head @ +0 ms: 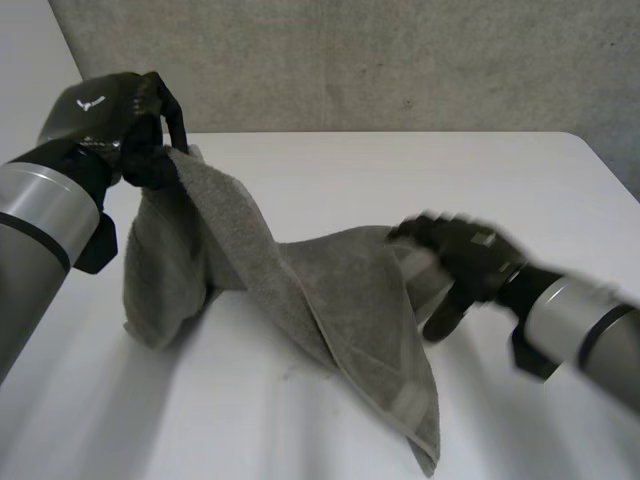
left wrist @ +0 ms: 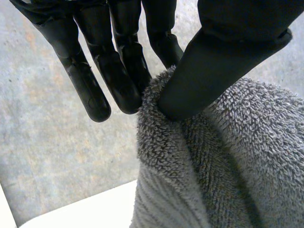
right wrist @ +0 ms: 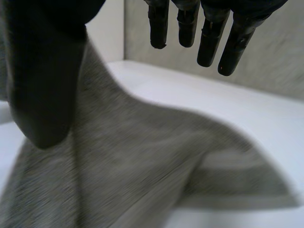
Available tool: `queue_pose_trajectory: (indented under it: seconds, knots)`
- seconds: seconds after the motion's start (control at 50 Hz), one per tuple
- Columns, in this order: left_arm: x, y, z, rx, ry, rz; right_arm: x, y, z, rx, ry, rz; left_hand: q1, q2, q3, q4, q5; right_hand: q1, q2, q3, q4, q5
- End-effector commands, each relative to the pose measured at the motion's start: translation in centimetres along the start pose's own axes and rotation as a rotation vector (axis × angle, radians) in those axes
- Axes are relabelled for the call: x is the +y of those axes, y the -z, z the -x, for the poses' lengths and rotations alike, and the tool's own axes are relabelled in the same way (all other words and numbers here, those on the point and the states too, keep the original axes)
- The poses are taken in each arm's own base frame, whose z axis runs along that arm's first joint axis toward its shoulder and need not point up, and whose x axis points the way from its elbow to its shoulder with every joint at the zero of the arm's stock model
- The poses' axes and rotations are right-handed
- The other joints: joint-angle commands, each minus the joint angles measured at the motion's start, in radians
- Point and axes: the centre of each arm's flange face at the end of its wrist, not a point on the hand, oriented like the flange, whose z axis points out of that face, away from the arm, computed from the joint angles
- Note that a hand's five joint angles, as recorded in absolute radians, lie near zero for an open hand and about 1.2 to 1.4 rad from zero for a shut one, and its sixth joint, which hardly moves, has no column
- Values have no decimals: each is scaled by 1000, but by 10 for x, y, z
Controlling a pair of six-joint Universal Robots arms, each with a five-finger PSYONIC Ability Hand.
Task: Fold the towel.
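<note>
A grey towel [head: 330,300] lies crumpled across the white table [head: 480,170], one corner lifted high at the left. My left hand [head: 125,125] is shut on that raised corner. In the left wrist view the towel [left wrist: 213,161] is pinched between the thumb [left wrist: 209,71] and the fingers [left wrist: 118,71]. My right hand [head: 465,255] hovers at the towel's right edge, open, with nothing in it. In the right wrist view its straight fingers [right wrist: 209,33] and thumb [right wrist: 45,85] stand apart above the towel [right wrist: 142,161].
A grey wall [head: 400,60] runs behind the table's far edge. Bare table surface lies beyond the towel and in front of it at the left [head: 150,420].
</note>
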Motion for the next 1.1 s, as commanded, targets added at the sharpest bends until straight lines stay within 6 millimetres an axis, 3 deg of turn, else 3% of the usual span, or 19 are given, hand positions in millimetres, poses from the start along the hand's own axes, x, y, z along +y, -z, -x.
queue_pose_trajectory:
  seconds: [0.02, 0.34, 0.38, 0.42, 0.44, 0.46, 0.48, 0.52, 0.54, 0.58, 0.6, 0.64, 0.68, 0.7, 0.74, 0.82, 0.88, 0.96, 1.1]
  knots:
    - [-1, -13, 0, -9, -5, -10, 52, -9, 29, -7, -29, 85, 207, 179, 180, 178, 198, -63, -70, -68, -90, -63]
    - [2, -28, 4, -25, 3, -3, 101, -29, 40, 6, -85, 161, 207, 179, 180, 178, 198, -63, -70, -68, -90, -63]
    - [3, -29, 5, -28, 3, -2, 104, -29, 40, 18, -76, 165, 207, 179, 180, 178, 198, -12, -19, -17, -39, -11]
    - [3, -30, 5, -30, 3, -2, 103, -29, 35, 69, -63, 132, 207, 179, 180, 178, 198, 423, 416, 418, 396, 424]
    - [3, -31, 6, -31, 3, -2, 103, -29, 34, 69, -63, 132, 207, 179, 180, 178, 198, 426, 419, 420, 399, 426]
    - [3, -32, 7, -34, 3, -4, 98, -31, 29, 104, -57, 91, 207, 179, 180, 178, 198, 699, 692, 694, 672, 699]
    - [3, -32, 7, -34, 3, -4, 98, -31, 29, 104, -57, 91, 207, 179, 180, 178, 198, 702, 695, 696, 675, 702]
    - [3, -33, 12, -49, 2, 0, 74, -30, 24, 139, -27, -24, 207, 179, 180, 178, 198, 1146, 1139, 1141, 1119, 1146]
    - [3, -33, 12, -50, 2, 0, 74, -30, 24, 139, -27, -25, 207, 179, 180, 178, 198, 1148, 1141, 1143, 1121, 1148]
    - [4, -34, 15, -57, 3, 3, 31, -23, 12, 174, 28, -164, 207, 179, 180, 178, 198, 1159, 1152, 1153, 1132, 1159]
    - [4, -34, 17, -65, 3, 6, 31, -23, 12, 174, 28, -165, 207, 179, 180, 178, 198, 1159, 1152, 1153, 1132, 1159]
    - [5, -34, 19, -70, 3, 9, 7, -21, -4, 212, 64, -232, 207, 179, 180, 178, 198, 1159, 1152, 1153, 1132, 1159]
    - [7, -33, 19, -67, 4, 18, -34, -13, -25, 239, 179, -341, 207, 179, 180, 178, 198, 1159, 1152, 1153, 1132, 1159]
    - [7, -33, 19, -67, 4, 18, -34, -13, -25, 239, 180, -342, 207, 179, 180, 178, 198, 1159, 1152, 1153, 1132, 1159]
    - [10, -29, 18, -63, 4, 30, -65, 2, -18, 182, 331, -357, 207, 179, 180, 178, 198, 1159, 1152, 1153, 1132, 1159]
    - [20, -23, 17, -58, -2, 63, -75, 17, -10, 106, 401, -235, 207, 179, 180, 178, 198, 1159, 1152, 1153, 1132, 1159]
    - [35, -16, 18, -58, -9, 113, -71, 23, -26, 91, 399, -75, 207, 179, 180, 178, 198, 1159, 1152, 1153, 1132, 1159]
    - [56, -11, 19, -59, -17, 181, -48, 14, -45, 62, 436, 132, 207, 179, 180, 178, 198, 1159, 1152, 1153, 1132, 1159]
    - [123, -14, 21, -62, -25, 397, -32, -7, -62, 45, 559, 251, 207, 179, 180, 178, 198, 1159, 1152, 1153, 1132, 1159]
